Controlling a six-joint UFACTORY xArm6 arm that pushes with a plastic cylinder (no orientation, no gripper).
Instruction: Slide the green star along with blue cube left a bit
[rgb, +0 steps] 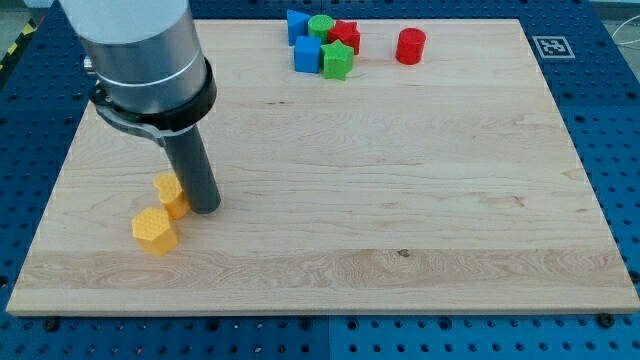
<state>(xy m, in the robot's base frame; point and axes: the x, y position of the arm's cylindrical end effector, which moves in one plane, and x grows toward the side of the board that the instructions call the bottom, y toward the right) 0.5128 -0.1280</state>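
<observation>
Tip (205, 207) touching yellow block (170, 192), well apart from green star (337, 62) beside blue cube (307, 54); no jaws.

It looked like a lab: a wooden board (400, 200) lay on a blue perforated bench (610, 120), a printed marker (551, 46) in its corner.

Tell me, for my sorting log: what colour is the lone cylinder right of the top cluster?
Red: the red cylinder, clearest in the camera view.
</observation>
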